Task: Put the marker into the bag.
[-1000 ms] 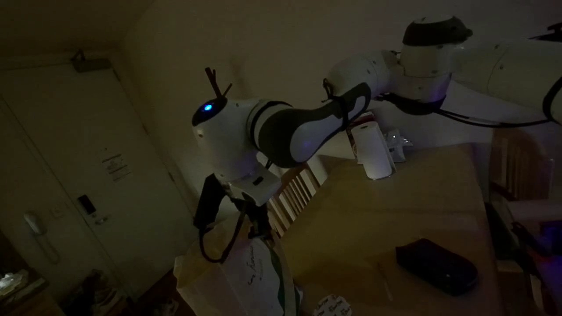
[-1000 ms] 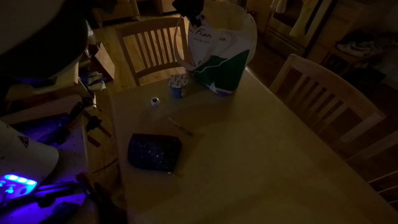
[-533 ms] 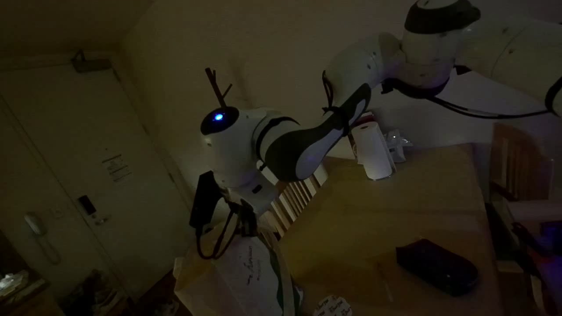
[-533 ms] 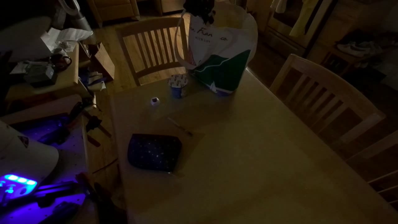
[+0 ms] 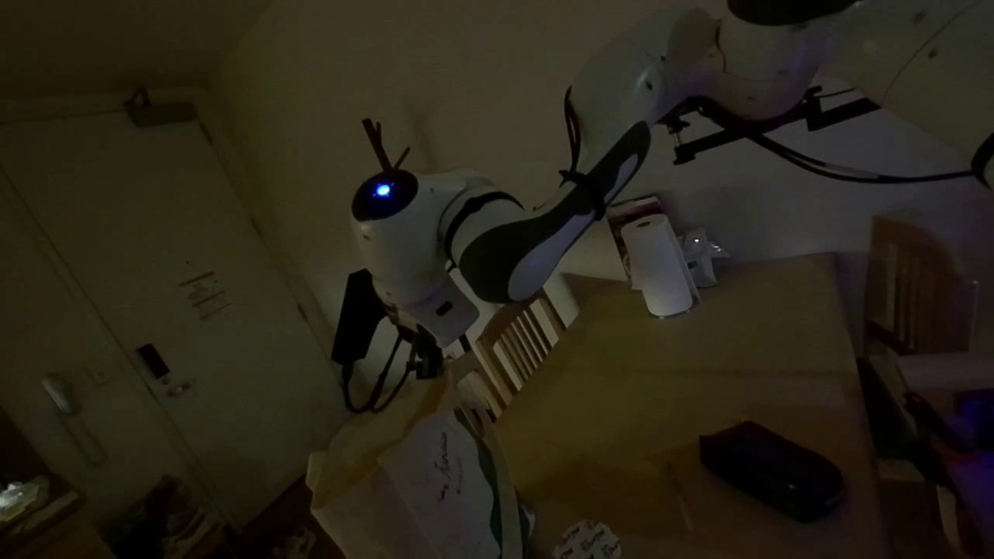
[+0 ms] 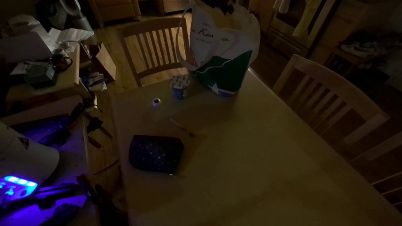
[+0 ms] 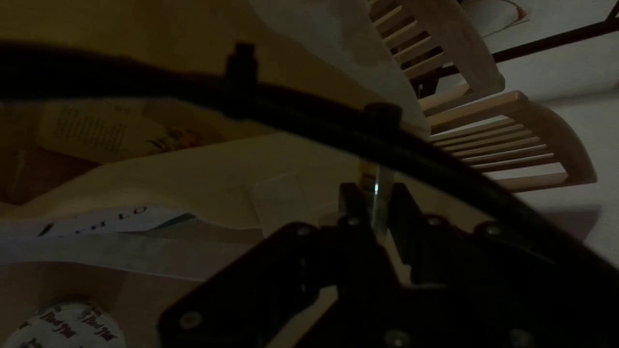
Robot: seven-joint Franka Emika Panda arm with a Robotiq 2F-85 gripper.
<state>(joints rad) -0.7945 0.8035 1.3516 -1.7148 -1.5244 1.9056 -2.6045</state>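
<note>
A marker with a dark cap and a clear, shiny body (image 7: 382,181) stands between my fingers in the wrist view. My gripper (image 7: 375,195) is shut on it; a black cable crosses in front and hides part of the marker. A white and green printed bag (image 6: 224,53) stands upright on the table corner, with its mouth open upward. It also shows in an exterior view (image 5: 439,481) and in the wrist view (image 7: 193,174). My gripper shows above the bag's mouth in both exterior views (image 5: 429,369) (image 6: 226,8). The marker is too dark to make out there.
A dark starry pouch (image 6: 156,153) and a thin pen (image 6: 182,127) lie on the table (image 6: 267,150). A lidded cup (image 6: 180,88) stands beside the bag, with a small white round thing (image 6: 156,102) near it. Chairs (image 6: 333,94) stand around. A paper roll (image 5: 658,268) is at the far end.
My gripper has risen and moved from the bag's near side to above its mouth. The arm's upper links have shifted too. The bag and the table objects have not moved.
</note>
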